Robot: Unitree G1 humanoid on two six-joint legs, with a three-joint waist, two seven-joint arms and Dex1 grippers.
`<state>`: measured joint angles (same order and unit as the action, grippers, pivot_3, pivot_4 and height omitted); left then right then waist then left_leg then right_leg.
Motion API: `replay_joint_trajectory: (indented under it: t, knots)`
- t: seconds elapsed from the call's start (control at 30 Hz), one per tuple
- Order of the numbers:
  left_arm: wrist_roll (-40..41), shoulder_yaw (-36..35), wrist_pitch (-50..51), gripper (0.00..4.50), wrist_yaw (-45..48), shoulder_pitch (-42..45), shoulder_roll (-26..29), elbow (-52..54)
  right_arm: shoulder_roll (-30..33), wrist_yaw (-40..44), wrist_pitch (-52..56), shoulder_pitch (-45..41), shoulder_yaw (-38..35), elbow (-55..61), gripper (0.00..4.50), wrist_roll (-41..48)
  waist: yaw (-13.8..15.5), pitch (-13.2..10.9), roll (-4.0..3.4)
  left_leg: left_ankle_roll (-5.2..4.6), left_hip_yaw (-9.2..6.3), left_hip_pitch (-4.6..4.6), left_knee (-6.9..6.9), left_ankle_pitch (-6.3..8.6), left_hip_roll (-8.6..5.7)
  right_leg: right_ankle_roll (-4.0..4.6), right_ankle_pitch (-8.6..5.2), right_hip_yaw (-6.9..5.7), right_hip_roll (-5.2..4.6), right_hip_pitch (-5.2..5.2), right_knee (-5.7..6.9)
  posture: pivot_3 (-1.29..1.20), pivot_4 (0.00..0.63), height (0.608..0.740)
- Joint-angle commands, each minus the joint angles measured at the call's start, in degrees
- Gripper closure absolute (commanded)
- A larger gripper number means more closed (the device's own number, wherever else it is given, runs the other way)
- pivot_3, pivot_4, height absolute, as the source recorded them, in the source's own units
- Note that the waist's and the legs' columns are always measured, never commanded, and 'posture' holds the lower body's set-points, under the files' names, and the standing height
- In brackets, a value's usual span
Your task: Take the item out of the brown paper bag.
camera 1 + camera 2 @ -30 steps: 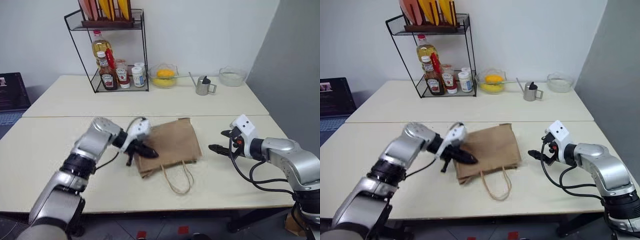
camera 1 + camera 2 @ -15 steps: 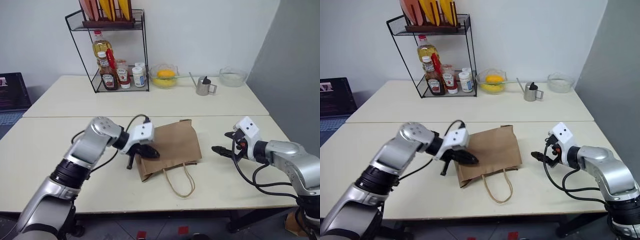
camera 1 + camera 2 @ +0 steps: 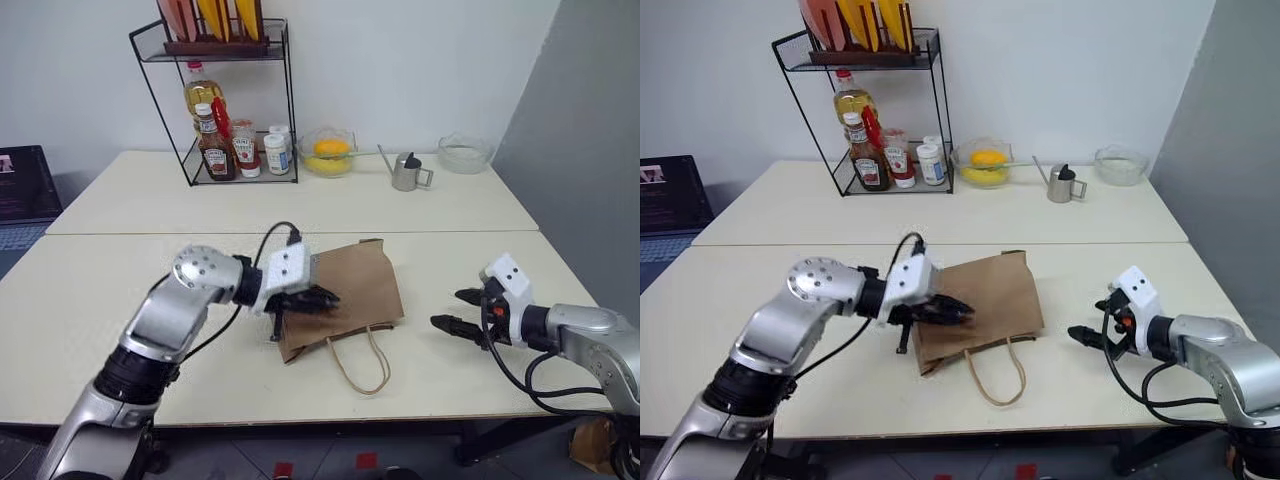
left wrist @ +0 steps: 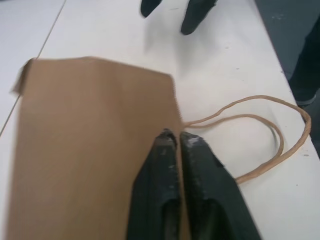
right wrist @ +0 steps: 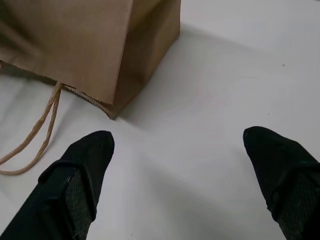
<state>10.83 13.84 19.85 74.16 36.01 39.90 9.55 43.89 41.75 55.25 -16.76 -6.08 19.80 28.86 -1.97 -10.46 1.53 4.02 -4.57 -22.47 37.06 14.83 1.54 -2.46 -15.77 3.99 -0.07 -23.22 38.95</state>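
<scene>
brown paper bag (image 3: 345, 293) flat on table (image 3: 120, 300), mouth toward robot, bottle unseen — presumably inside | step: opening the mouth | left gripper (image 4: 177, 140) fingers nearly together above bag's left part — grip unclear | right gripper (image 3: 458, 311) spread wide, beside bag | next: lift flap, reach in

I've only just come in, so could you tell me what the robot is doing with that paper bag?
The brown paper bag lies flat on the table, its loop handles trailing toward the robot. The left gripper is over the bag's near-left part, fingers almost together; whether they pinch the paper is hard to tell. The right gripper is wide open above the table, apart from the bag on its right. The item to be taken out cannot be seen.
</scene>
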Motion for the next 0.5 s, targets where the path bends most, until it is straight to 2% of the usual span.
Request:
replay_joint_trajectory:
  t: [0.03,0.17,0.33,0.5]
  knots:
    - [-0.1,1.0,-6.3,2.95,2.5,0.0,0.3,0.3,0.1,0.6,0.9,0.2,-2.2,2.3,0.0,2.7,0.0,0.0,0.0,0.0,0.0,0.0,0.0,0.0,0.0,0.0,0.0,-0.01,0.0,0.0,0.0,0.0,0.15,0.74]
    - [1.3,2.1,-8.0,1.76,5.5,0.2,0.5,0.1,1.3,1.9,1.6,3.0,-2.6,5.0,0.0,5.0,0.1,0.0,0.0,0.0,0.0,-0.02,0.01,0.0,-0.01,0.0,0.0,-0.01,0.0,0.0,-0.01,0.0,0.15,0.74]
    - [-1.5,5.3,-14.7,0.19,7.0,-0.5,-0.9,-3.0,0.8,2.0,3.1,6.7,-3.2,8.0,0.0,8.1,0.1,0.0,0.0,0.0,0.0,0.0,0.01,0.0,-0.02,-0.01,0.0,0.0,0.0,0.02,-0.02,0.0,0.15,0.74]
    - [-3.7,8.5,-21.4,0.19,8.4,0.0,-3.0,-7.9,-0.9,-0.7,3.1,8.7,-2.7,8.8,0.0,8.5,0.1,0.0,0.01,0.0,0.0,0.01,0.02,0.0,-0.01,-0.01,0.0,0.0,0.01,0.04,-0.02,0.0,0.15,0.74]
